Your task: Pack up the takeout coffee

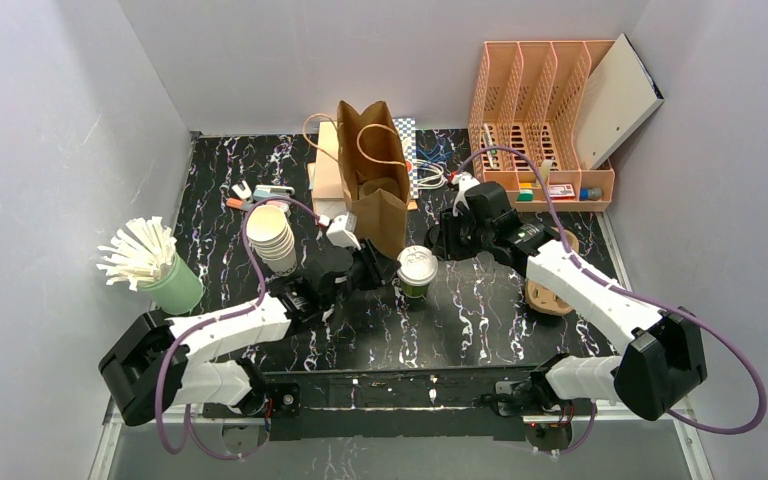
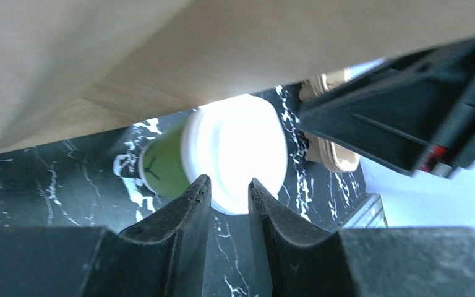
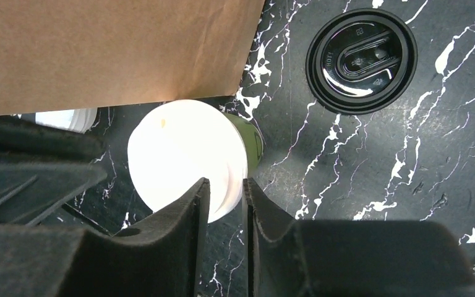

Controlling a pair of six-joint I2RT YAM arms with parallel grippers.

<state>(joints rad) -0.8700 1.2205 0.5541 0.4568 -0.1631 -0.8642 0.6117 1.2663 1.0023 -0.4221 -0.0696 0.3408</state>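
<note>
One green cup (image 1: 417,272) | between left hand (image 2: 229,180) and right hand (image 3: 225,180)

Fixed high above and behind the near edge of the marbled table (image 1: 480,320), looking down and forward across all of it to its far edge. Strapped to the left wrist, low and close, facing right toward the green cup (image 2: 164,164) beneath the paper bag (image 2: 161,55). Strapped to the right wrist, close, looking steeply down from the right. Shared by all three: green cup, paper bag, marbled table.
</note>
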